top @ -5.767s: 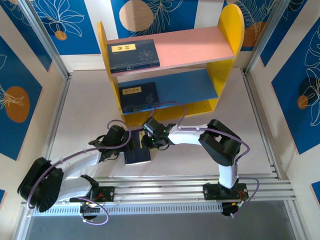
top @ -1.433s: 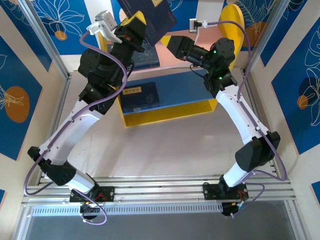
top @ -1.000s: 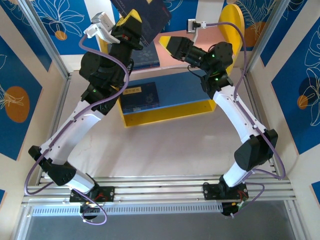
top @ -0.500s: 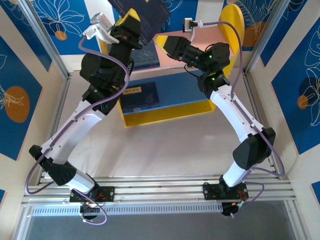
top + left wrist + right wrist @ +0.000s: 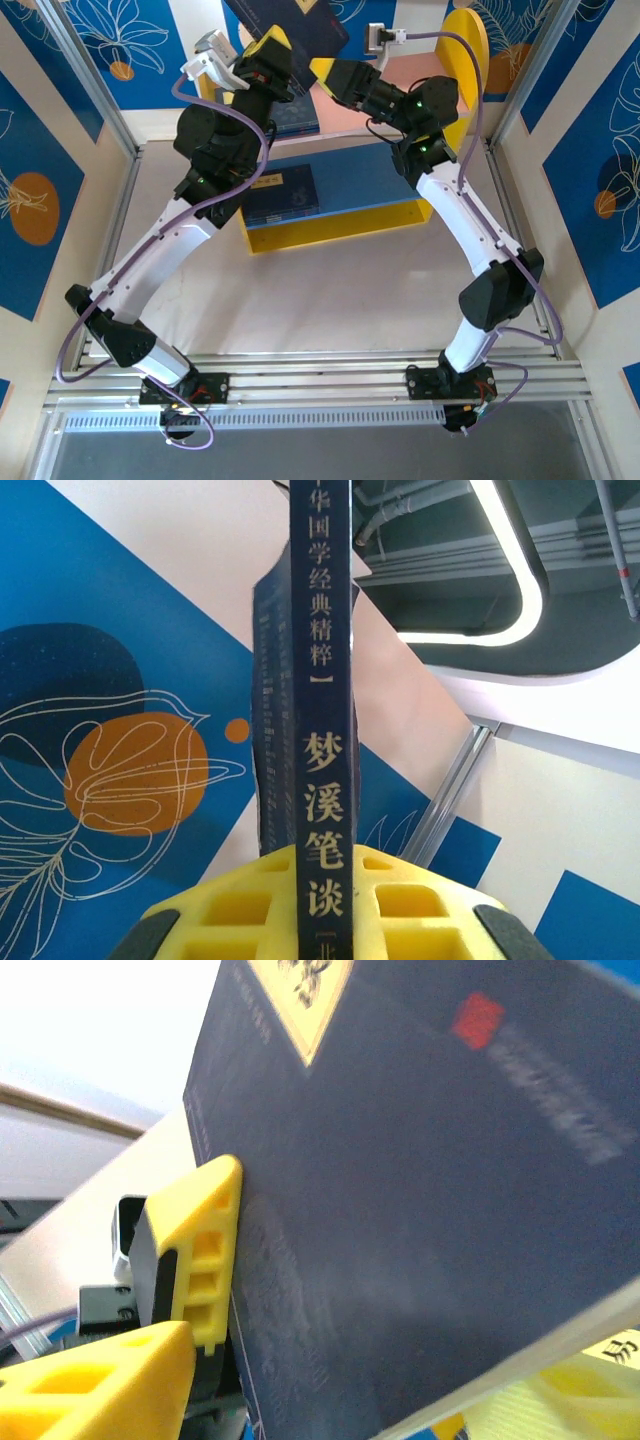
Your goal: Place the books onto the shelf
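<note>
Placing step: my left gripper [image 5: 266, 52] clamps the book [image 5: 290, 25], held high at twelve o'clock above the shelf [image 5: 330, 228]. My right gripper [image 5: 330, 72] grips nothing yet. Next I judge my right gripper must take the book and my left let go.

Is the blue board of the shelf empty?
No, a book lies flat on the left part of the blue board.

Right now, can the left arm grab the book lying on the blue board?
Probably not yet. The left pincer is shut on another book, held high above the shelf. The book on the blue board lies uncovered, so the way looks free once that pincer is empty.
</note>
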Tool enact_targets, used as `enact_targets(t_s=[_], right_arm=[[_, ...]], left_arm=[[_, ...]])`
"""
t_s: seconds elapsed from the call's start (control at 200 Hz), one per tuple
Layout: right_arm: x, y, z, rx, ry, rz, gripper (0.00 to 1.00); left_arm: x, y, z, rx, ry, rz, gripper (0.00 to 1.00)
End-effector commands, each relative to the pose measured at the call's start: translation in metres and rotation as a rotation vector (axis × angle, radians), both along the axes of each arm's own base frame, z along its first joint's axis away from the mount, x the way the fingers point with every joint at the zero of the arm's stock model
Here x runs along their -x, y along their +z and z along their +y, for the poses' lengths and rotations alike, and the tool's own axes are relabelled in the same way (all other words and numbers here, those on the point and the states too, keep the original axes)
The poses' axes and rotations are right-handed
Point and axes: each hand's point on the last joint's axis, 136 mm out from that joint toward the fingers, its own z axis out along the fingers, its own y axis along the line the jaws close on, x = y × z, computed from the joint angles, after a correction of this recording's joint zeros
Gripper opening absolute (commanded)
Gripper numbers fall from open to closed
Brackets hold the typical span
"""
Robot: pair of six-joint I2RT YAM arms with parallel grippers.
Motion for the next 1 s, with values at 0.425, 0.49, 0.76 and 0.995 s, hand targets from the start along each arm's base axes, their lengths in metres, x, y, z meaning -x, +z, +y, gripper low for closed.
enact_targets(t_s=[0.425,0.49,0.76,0.995], right_arm=[[0.000,0.010,-0.003,-0.005,0.015,-0.039,0.10],[0.001,0.006,-0.003,0.023,0.015,-0.043,0.09],[0.008,-0.015,-0.027,0.163,-0.108,-0.067,0.05],[0.027,-0.031,-0.057,0.272,-0.177,-0.077,0.05]], left_arm=[[0.020,0.007,0.010,0.003,-0.002,-0.061,0.19],[0.022,0.004,0.013,-0.040,0.015,-0.051,0.29],[0.027,-0.040,0.028,-0.323,0.127,0.096,0.42],[0.048,-0.088,0.045,-0.623,0.091,0.275,0.50]])
